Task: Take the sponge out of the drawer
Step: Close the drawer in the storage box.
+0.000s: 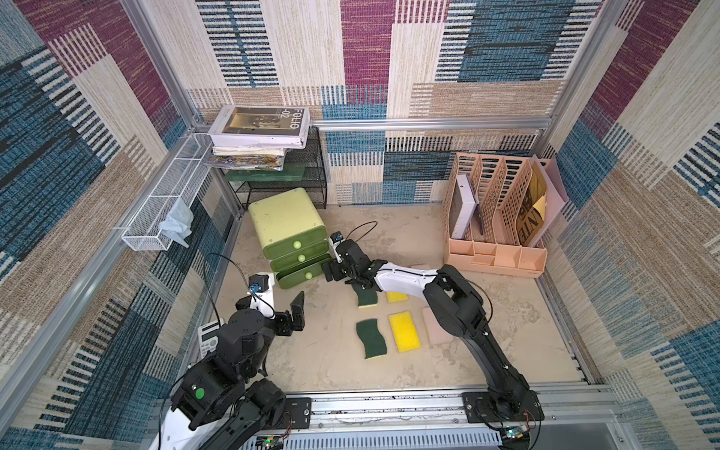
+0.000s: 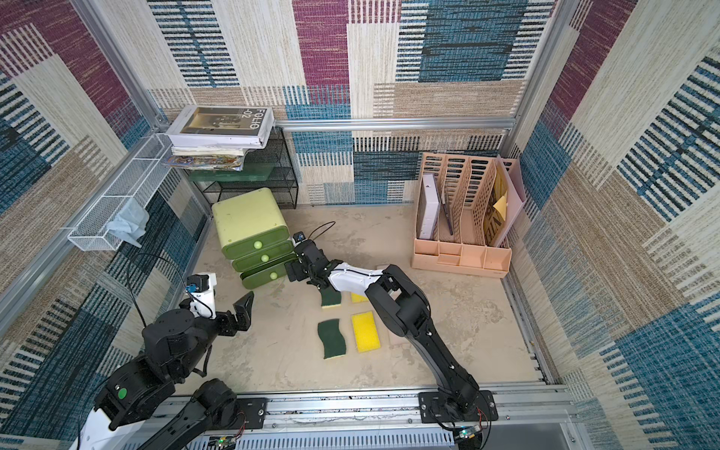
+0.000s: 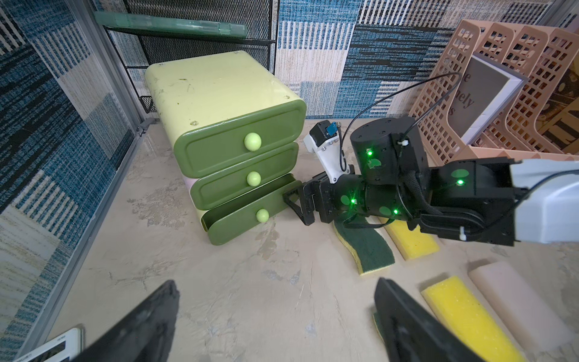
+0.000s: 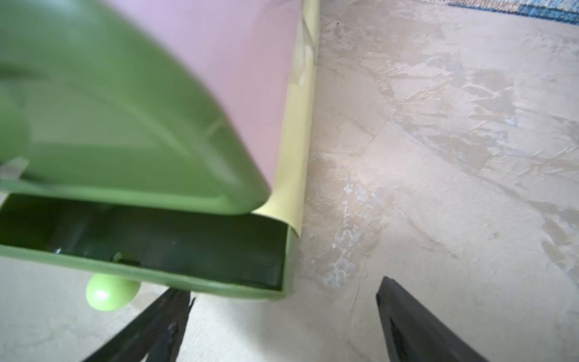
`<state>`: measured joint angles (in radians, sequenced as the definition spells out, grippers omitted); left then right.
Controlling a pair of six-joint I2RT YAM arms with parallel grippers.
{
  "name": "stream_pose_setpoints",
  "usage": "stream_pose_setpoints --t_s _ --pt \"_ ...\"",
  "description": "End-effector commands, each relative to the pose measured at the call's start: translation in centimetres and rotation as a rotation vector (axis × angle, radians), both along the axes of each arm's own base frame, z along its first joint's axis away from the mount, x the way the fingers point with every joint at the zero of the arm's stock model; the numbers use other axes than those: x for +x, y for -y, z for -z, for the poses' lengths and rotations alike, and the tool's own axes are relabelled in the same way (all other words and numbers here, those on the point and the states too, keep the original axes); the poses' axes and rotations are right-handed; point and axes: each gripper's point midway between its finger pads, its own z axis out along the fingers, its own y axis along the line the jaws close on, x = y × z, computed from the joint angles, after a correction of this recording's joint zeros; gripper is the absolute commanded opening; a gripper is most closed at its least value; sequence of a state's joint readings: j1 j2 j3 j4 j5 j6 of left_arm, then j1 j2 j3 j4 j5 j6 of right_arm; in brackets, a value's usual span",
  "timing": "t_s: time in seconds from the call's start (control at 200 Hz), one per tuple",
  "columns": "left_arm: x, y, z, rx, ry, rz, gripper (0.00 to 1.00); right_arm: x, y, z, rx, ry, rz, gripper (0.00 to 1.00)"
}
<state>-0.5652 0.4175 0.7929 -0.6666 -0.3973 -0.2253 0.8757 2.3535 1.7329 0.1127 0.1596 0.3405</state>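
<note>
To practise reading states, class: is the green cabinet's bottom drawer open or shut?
Partly open. The bottom drawer juts forward of the middle drawer, and the right wrist view looks into its dark interior.

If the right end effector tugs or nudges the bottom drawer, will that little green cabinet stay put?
Probably not firmly. The cabinet looks like thin hollow plastic standing free on the table, so it is likely light and may slide. The bottom drawer sits low and already partly open, so a pull there should drag rather than tip it.
</note>
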Motion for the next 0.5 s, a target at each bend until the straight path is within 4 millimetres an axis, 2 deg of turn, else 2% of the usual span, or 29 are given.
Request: stream_pose_setpoints --t_s 0.0,0.32,0.496 --pt "0.2 0.0 -0.6 -0.006 0.023 -0.005 1.00 0.9 -0.8 -1.2 0.085 0.031 0.027 0.95" --pt "0.3 0.0 -0.4 -0.004 0.019 -0.008 1.00 1.3 -1.8 -0.5 0.119 0.006 0.030 0.95" --pt "0.4 -0.1 -0.4 0.000 0.015 -0.016 1.00 0.9 -1.7 -1.0 0.123 0.004 0.023 0.94"
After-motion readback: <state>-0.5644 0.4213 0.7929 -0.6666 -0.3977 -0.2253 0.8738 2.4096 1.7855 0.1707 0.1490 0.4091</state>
